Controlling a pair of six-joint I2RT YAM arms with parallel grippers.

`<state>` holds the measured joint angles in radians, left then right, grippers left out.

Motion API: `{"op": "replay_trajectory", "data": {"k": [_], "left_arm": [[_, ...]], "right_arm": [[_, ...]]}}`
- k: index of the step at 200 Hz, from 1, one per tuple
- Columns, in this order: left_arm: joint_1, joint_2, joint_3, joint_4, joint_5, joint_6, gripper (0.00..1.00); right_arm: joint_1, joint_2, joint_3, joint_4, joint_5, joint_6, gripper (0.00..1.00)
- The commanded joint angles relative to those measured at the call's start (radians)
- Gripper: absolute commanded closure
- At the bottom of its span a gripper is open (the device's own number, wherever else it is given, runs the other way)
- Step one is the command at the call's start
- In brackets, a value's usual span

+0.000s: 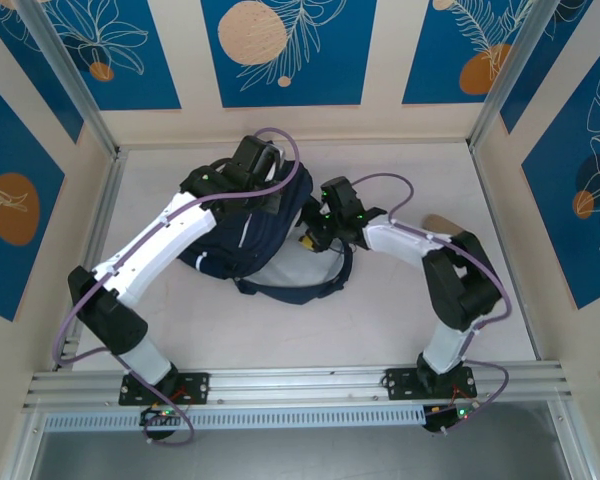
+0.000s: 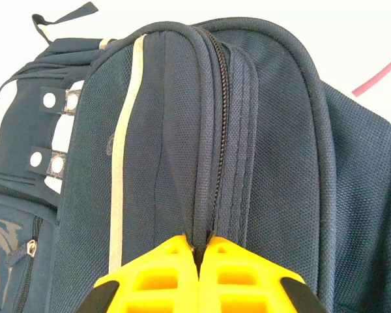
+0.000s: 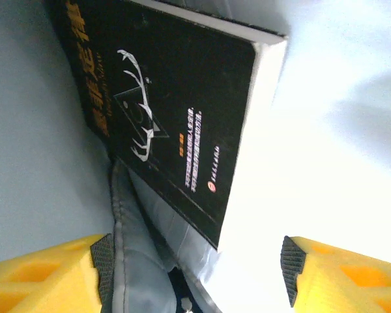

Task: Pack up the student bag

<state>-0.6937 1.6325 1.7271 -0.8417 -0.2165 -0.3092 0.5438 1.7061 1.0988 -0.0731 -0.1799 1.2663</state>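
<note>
Two jaws, left pinching bag (image 2: pixel 280 130), right apart

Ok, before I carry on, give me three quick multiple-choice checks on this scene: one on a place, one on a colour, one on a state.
1. Where does the left end effector meet the bag? A. a strap B. the zip seam C. the top loop
2. What colour is the book cover? A. red B. white C. black
3. How is the right end effector? A. open B. shut on the book C. shut on a strap
Key: 1 B, it is shut, pinching the fabric at the zip; 2 C, black with white and orange print; 3 A, its jaws stand wide apart, clear of the book.
</note>
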Motion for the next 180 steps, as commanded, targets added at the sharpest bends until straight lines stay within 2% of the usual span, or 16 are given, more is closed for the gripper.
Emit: {"op": "replay_trajectory", "data": {"k": [1, 22, 72, 96, 112, 138, 180], "left_arm": [[0.010, 0.011, 0.049, 0.119, 0.002, -0.024, 1.00], [0.012, 0.039, 0.048, 0.130, 0.022, -0.041, 1.00], [0.047, 0.147, 0.100, 0.110, 0.181, -0.149, 1.00], [0.064, 0.159, 0.092, 0.070, 0.216, -0.223, 0.62], [0.072, 0.118, 0.024, 0.081, 0.220, -0.254, 0.43], [0.082, -0.014, -0.155, 0.114, 0.206, -0.281, 0.28], [0.082, -0.265, -0.530, 0.127, 0.168, -0.228, 0.25]], "right_arm": [[-0.025, -0.089, -0.083, -0.027, 0.017, -0.017, 0.30], [-0.046, -0.204, -0.143, -0.091, 0.062, -0.052, 0.30], [-0.122, -0.474, -0.263, -0.323, 0.191, -0.165, 0.25], [-0.160, -0.592, -0.309, -0.403, 0.208, -0.210, 0.23], [-0.173, -0.646, -0.311, -0.453, 0.199, -0.260, 0.22], [-0.174, -0.673, -0.284, -0.517, 0.155, -0.350, 0.21], [-0.133, -0.632, -0.253, -0.529, 0.047, -0.416, 0.21]]}}
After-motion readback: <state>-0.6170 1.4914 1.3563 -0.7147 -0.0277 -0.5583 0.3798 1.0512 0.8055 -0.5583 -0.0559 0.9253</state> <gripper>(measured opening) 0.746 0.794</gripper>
